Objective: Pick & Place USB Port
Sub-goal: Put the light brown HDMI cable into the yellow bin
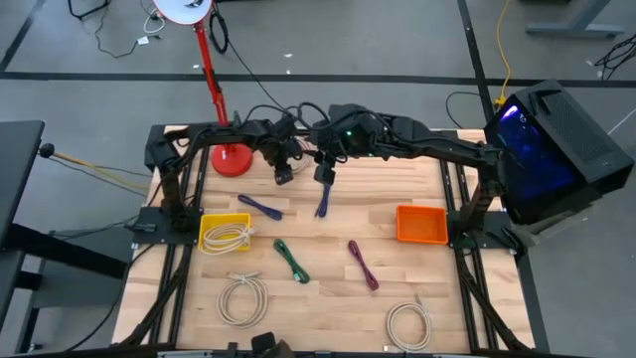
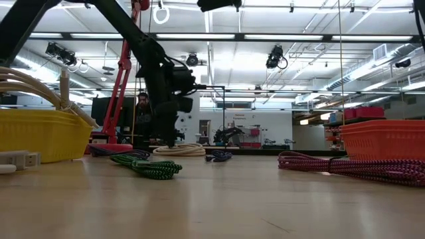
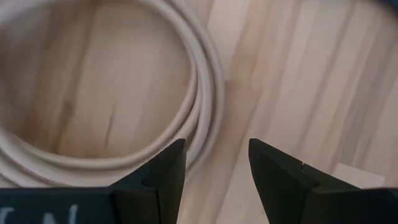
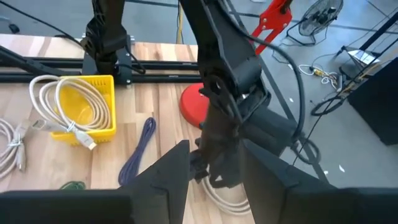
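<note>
A white coiled cable [image 3: 124, 155] lies flat on the wooden table, right below my left gripper [image 3: 216, 146], which points steeply down with its fingers open and clear of the coil. In the high view the left gripper [image 1: 283, 177] hides the coil; the low view shows the coil [image 2: 179, 150] at its foot. My right gripper [image 1: 323, 175] hangs high over the table's far middle, open, with nothing between its fingers [image 4: 177, 162]. A yellow basket [image 1: 206, 242] at the left holds another white cable [image 4: 68, 102].
Two purple cables [image 1: 260, 206] [image 1: 323, 199], a green one [image 1: 291, 261] and a magenta one [image 1: 363, 264] lie mid-table. Two more white coils [image 1: 243, 298] [image 1: 409, 323] lie near the front edge. An orange basket [image 1: 421, 224] stands at the right, a red lamp base [image 1: 231, 159] at the far left.
</note>
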You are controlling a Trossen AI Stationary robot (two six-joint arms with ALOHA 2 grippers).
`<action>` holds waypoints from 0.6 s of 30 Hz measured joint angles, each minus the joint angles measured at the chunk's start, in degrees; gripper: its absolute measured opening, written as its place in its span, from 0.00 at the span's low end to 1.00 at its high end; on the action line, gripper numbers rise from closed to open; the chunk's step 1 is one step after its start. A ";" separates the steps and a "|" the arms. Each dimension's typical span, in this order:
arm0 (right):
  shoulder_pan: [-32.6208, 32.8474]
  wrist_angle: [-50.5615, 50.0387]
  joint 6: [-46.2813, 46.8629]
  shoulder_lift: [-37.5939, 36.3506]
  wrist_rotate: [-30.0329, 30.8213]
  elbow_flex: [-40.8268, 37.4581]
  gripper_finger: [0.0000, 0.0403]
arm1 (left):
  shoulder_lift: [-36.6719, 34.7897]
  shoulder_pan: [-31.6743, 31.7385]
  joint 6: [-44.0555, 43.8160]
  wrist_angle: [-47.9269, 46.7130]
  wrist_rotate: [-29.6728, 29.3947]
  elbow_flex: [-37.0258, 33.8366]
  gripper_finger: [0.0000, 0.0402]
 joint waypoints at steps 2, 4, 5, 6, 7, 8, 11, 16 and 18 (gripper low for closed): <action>0.00 0.05 0.00 -0.12 0.00 0.00 0.35 | 0.75 -0.24 -0.33 -0.22 0.02 0.28 0.45; 0.00 0.41 0.03 -0.22 0.00 0.00 0.35 | 1.00 -0.26 -0.08 0.17 -0.59 0.68 0.45; 0.00 0.46 0.10 -0.22 0.00 0.00 0.35 | 1.21 -0.28 0.44 0.63 -1.40 1.07 0.45; 0.00 0.46 0.31 -0.22 0.00 -0.01 0.35 | 1.48 -0.31 0.67 1.52 -1.78 1.72 0.45; 0.00 0.46 0.33 -0.22 0.00 -0.02 0.35 | 1.58 -0.18 0.76 1.64 -1.96 2.33 0.45; 0.00 0.46 0.33 -0.22 0.00 0.00 0.35 | 1.76 -0.04 0.81 1.33 -1.83 2.98 0.45; 0.02 0.47 0.37 -0.22 0.00 0.00 0.35 | 3.23 0.13 0.85 1.43 -0.14 5.14 0.45; 0.00 0.46 0.48 -0.40 0.02 0.00 0.35 | 7.40 0.05 1.28 -3.43 0.07 8.64 0.45; 0.02 0.46 0.48 -0.44 0.02 0.00 0.35 | 9.22 0.00 2.00 -4.85 -0.04 9.71 0.45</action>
